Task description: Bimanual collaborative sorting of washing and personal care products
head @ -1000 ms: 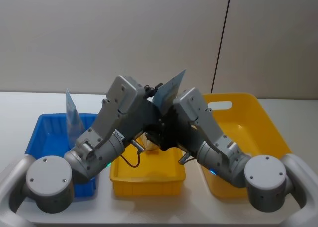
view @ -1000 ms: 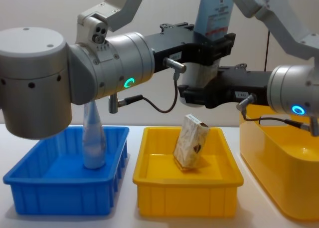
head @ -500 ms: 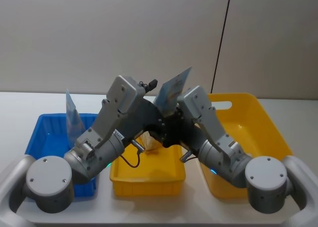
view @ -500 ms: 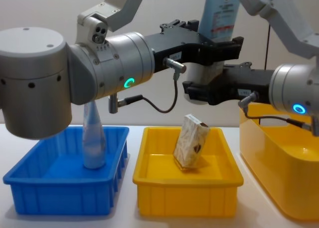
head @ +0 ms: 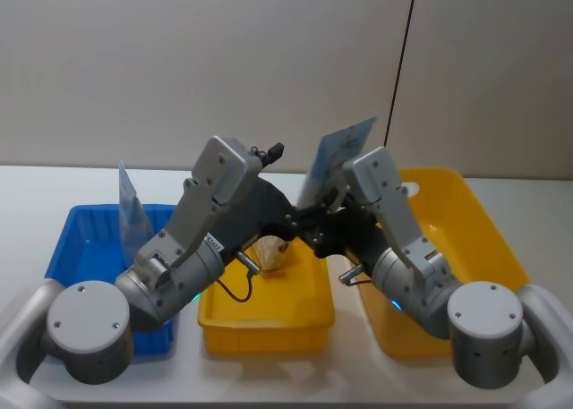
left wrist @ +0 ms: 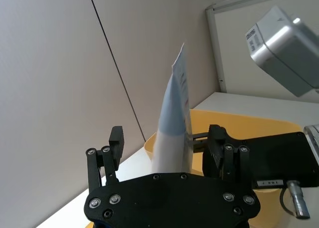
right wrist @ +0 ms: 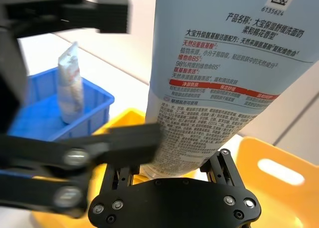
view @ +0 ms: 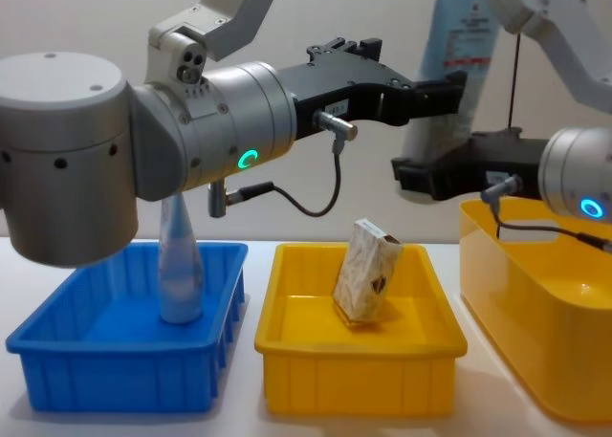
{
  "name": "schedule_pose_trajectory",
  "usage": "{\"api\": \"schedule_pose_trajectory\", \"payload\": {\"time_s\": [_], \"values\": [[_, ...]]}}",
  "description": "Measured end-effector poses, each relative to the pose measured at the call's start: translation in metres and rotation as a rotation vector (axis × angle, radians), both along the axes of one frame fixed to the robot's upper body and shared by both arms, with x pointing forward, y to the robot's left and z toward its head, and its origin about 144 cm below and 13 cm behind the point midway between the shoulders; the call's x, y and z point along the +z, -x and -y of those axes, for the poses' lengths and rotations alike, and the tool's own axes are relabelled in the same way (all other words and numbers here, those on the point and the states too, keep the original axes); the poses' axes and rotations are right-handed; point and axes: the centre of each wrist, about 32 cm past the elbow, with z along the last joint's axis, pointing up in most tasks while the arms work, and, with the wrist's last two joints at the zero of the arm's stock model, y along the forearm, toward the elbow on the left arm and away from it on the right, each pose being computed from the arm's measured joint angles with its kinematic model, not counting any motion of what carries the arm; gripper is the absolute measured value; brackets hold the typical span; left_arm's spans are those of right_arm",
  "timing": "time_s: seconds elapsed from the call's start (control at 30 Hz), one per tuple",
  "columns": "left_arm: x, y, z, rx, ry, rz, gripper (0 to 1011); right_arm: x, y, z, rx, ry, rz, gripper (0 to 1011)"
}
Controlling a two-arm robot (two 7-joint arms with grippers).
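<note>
Right hand [right wrist: 172, 175] pinches the tall pale grey-white tube with light-blue and red label [view: 457, 50] at its base, above the small yellow plastic bin [view: 359, 365]. Left hand [left wrist: 167, 155] beside the tube, fingers spread.

Look at the tall tube [right wrist: 219, 78]. You can read the number 6135624 under its square code. Below that run lines of Chinese words, some red, with "B5" and "98%" among them.
</note>
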Motion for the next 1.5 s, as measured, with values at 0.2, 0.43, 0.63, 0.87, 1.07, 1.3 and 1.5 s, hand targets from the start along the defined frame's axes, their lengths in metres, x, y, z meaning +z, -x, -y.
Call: {"api": "schedule_pose_trajectory", "payload": {"time_s": [0.2, 0.43, 0.63, 0.87, 1.07, 1.3, 1.5], "values": [[0.000, 0.000, 0.000, 0.000, 0.000, 0.000, 1001, 0.000, 0.000, 0.001, -0.072, -0.017, -0.020, 604], [0.000, 0.000, 0.000, 0.000, 0.000, 0.000, 1001, 0.000, 0.000, 0.003, -0.184, -0.044, -0.051, 593], [0.000, 0.000, 0.000, 0.000, 0.000, 0.000, 1001, 0.000, 0.000, 0.005, -0.266, -0.061, -0.073, 582], [0.000, 0.000, 0.000, 0.000, 0.000, 0.000, 1001, -0.001, -0.001, 0.007, -0.378, -0.077, -0.108, 577], [0.000, 0.000, 0.000, 0.000, 0.000, 0.000, 1001, -0.003, -0.004, 0.009, -0.475, -0.084, -0.145, 563], [0.000, 0.000, 0.000, 0.000, 0.000, 0.000, 1002, -0.006, -0.011, 0.013, -0.603, -0.087, -0.200, 562], [0.000, 0.000, 0.000, 0.000, 0.000, 0.000, 1001, -0.010, -0.019, 0.017, -0.702, -0.083, -0.252, 549]]}}
